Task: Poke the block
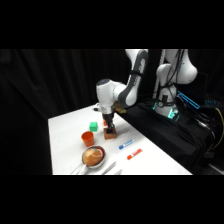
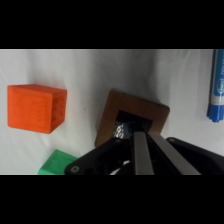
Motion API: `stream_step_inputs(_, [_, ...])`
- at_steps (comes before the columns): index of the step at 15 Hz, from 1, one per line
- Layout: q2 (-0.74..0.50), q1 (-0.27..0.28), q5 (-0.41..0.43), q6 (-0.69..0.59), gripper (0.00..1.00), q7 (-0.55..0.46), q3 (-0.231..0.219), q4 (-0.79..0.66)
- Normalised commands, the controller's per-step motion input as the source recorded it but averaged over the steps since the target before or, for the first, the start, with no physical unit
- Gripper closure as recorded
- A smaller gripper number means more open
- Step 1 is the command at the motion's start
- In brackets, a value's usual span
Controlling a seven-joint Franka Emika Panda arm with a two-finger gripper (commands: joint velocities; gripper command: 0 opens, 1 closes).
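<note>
The brown block (image 2: 155, 114) with a dark square mark on top stands on the white table (image 2: 90, 75), just ahead of the gripper's linkage in the wrist view. My gripper (image 2: 144, 133) is shut, its two grey fingers pressed together, and their tips rest on the dark mark. From the side, the gripper (image 1: 109, 124) comes straight down onto the top of the block (image 1: 111, 134) near the middle of the table.
A bright orange cube (image 2: 36, 107) and a green cube (image 2: 57, 164) lie left of the block, and a blue marker (image 2: 216, 85) lies at the right edge. The side view shows an orange cup (image 1: 87, 138), a bowl (image 1: 93, 156), the blue marker (image 1: 126, 144) and a red marker (image 1: 134, 155).
</note>
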Motion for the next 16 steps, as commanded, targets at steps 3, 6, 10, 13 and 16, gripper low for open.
stream_step_inputs(3, [0.10, -0.075, 0.081, 0.15, 1.00, -0.11, 0.057, 0.05])
stream_step_inputs(6, [0.06, -0.063, 0.068, 0.12, 1.00, -0.09, 0.053, 0.03])
stream_step_inputs(10, [-0.18, -0.052, 0.045, -0.06, 1.00, -0.08, 0.028, -0.07])
stream_step_inputs(13, [-0.42, -0.035, 0.014, -0.28, 1.00, -0.07, 0.001, -0.12])
stream_step_inputs(16, [-0.45, -0.026, 0.004, -0.40, 1.00, -0.07, -0.016, -0.07])
